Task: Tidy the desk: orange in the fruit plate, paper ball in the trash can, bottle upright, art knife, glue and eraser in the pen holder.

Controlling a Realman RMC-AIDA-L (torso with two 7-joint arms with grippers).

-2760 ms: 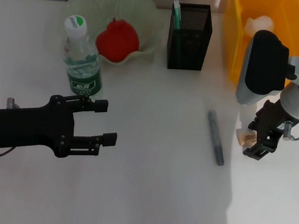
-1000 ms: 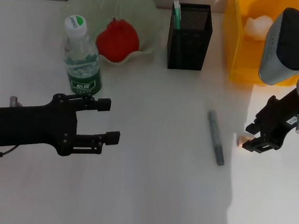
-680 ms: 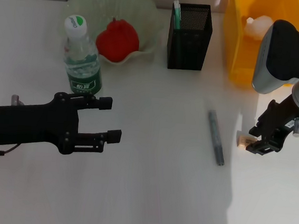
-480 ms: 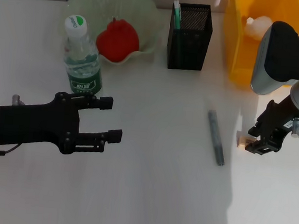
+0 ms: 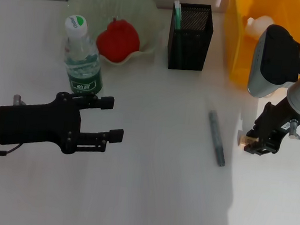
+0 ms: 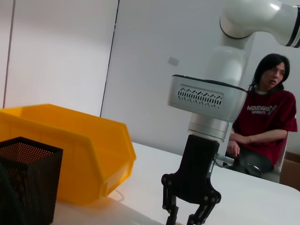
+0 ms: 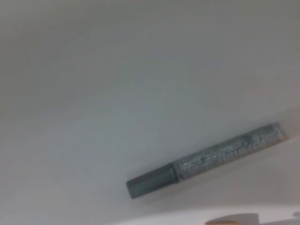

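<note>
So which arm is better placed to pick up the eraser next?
The right. Its gripper is already down at the eraser, near the yellow bin. The left gripper hangs open far across the desk, in front of the bottle, with the glitter pen in between.

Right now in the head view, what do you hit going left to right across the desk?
left gripper → bottle → orange → pen holder → glitter pen → eraser → right gripper
</note>
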